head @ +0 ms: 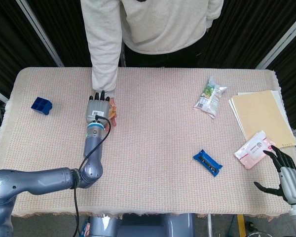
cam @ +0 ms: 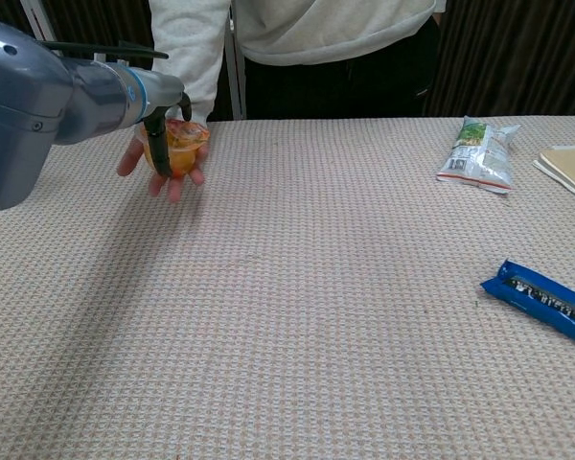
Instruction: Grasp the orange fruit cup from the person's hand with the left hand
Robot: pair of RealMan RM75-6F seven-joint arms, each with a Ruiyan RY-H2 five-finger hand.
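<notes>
While the person's hand (cam: 163, 168) holds it palm-up at the far left of the table (head: 153, 128), the orange fruit cup (cam: 180, 146) sits low over the woven cloth, just in front of the pale sleeve. The cup looks like thin clear plastic with a peel-off film lid, filled with orange fruit in liquid; likely light, slightly squashy at the wall, slick, and the lid could puncture or spill under a hard squeeze. Best hold is probably around the side wall below the rim, not on the film top.

The left hand (head: 97, 108) lies over the cup in the head view, hiding most of it; in the chest view a dark finger (cam: 157, 149) curves down the cup's left side, touching or nearly so. Whether the fingers have closed firmly on it cannot be told. The right hand (head: 284, 173) hovers over the near right table edge, fingers spread, holding nothing.

Cloth is a coarse beige weave, good friction. Also there: blue block (head: 41, 105) far left, snack bag (head: 210, 96), blue wrapper (head: 207, 162), tan folder (head: 264, 116), pink packet (head: 255, 148).
</notes>
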